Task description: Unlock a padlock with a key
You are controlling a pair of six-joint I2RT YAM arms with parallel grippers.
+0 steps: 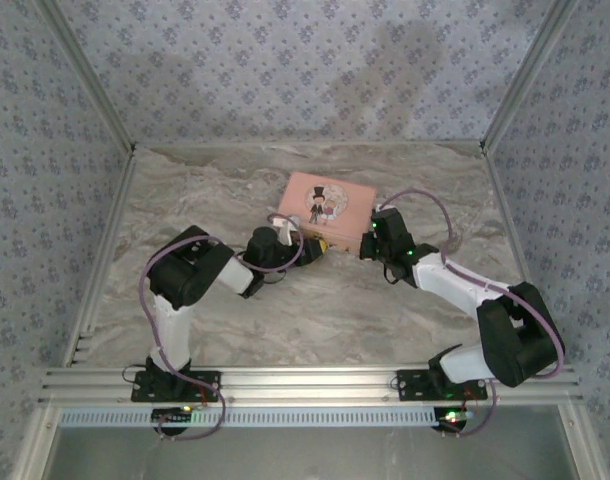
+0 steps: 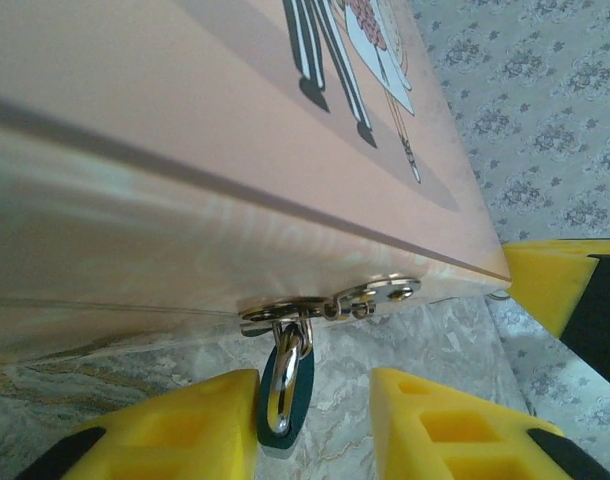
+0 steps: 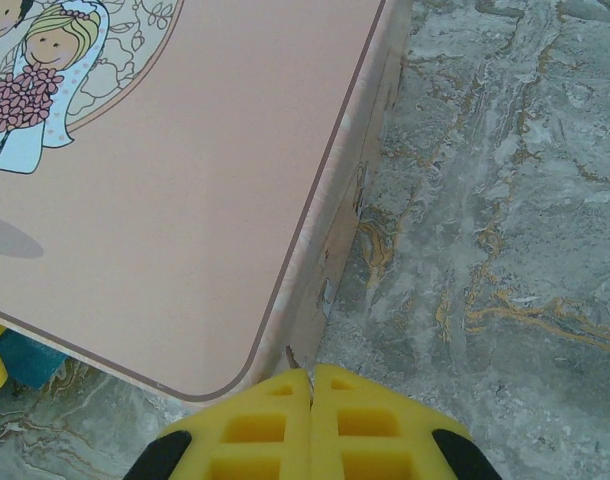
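Pink box w/ wedding cartoon sits on marble desk, approx 12 o'clock of desk centre. Teal padlock hangs from hasp on box's 6 o'clock side. L hand: fingers apart, padlock between them, just beside the 9 o'clock finger, gap on other side. R hand: fingers pressed together, near box corner, 3 o'clock of padlock.
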